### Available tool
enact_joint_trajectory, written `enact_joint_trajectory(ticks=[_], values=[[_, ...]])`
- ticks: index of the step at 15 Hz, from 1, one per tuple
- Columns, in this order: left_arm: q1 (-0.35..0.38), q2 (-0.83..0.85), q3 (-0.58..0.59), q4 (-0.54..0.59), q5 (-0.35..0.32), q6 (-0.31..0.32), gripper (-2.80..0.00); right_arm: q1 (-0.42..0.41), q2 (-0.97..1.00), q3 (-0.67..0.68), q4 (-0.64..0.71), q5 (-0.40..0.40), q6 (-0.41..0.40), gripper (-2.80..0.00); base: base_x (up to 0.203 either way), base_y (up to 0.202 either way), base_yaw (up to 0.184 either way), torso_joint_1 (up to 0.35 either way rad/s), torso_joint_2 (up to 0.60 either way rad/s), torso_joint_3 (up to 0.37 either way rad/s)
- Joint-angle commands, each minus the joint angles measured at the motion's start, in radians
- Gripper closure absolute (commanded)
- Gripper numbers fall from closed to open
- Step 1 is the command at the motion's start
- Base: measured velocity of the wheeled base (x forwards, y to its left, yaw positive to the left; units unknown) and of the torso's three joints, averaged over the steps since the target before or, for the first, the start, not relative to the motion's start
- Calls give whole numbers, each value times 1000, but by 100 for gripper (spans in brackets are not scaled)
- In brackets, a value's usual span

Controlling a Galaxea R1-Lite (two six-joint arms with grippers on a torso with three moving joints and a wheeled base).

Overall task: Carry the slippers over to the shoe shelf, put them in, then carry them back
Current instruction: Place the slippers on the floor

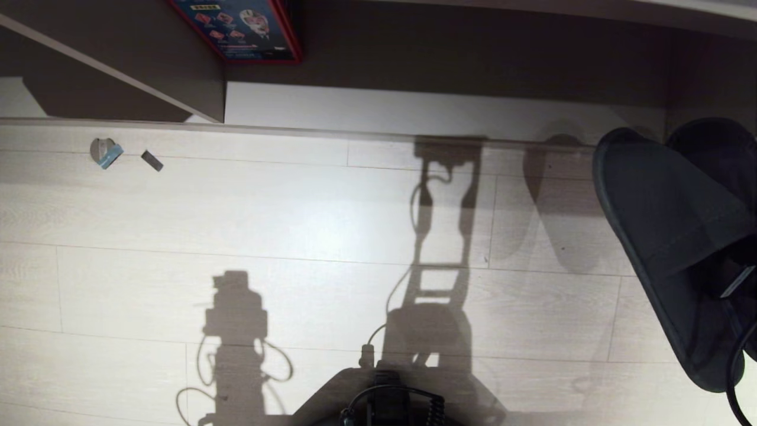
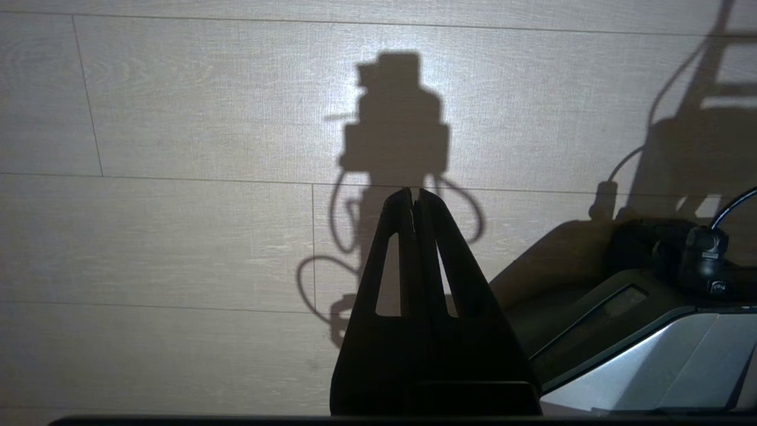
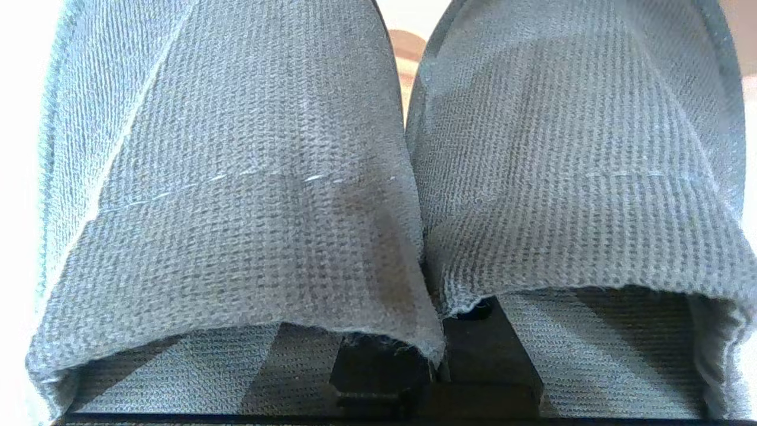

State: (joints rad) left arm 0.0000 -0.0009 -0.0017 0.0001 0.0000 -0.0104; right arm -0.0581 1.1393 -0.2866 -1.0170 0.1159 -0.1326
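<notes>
Dark slate-grey fabric fills the right edge of the head view: the slippers hang side by side above the floor, off the boards, with their toes toward the furniture. In the right wrist view the right gripper has its jaws clamped on the two inner edges of the slippers, where the uppers meet, one black finger reaching into the opening of each. The pale wood-look floor lies open from the slippers across to its far left edge, crossed only by shadows of the robot; near the far left corner, just before the furniture front, lie a small blue-and-grey scrap and a dark chip. Along the floor's far edge runs a grey-beige bench unit with a pale bottom board, a red-edged box inside it. The left gripper hangs over bare floor, jaws together and empty, beside the robot's base.
</notes>
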Motion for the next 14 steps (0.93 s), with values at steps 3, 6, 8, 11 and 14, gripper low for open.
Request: enact_joint_trajectory(ticks=[3,6,8,11,14], values=[[0,1,0,0,0,0,0,0,-152,68,12,7,-2,0,0,0,0,0,0,0],[0,1,0,0,0,0,0,1,-334,114,106,65,-1,0,0,0,0,0,0,0],[0,1,0,0,0,0,0,1,-491,139,216,115,2,0,0,0,0,0,0,0],[0,1,0,0,0,0,0,8,-752,148,454,187,27,0,0,0,0,0,0,0],[1,1,0,0,0,0,0,17,-906,152,687,215,41,0,0,0,0,0,0,0]])
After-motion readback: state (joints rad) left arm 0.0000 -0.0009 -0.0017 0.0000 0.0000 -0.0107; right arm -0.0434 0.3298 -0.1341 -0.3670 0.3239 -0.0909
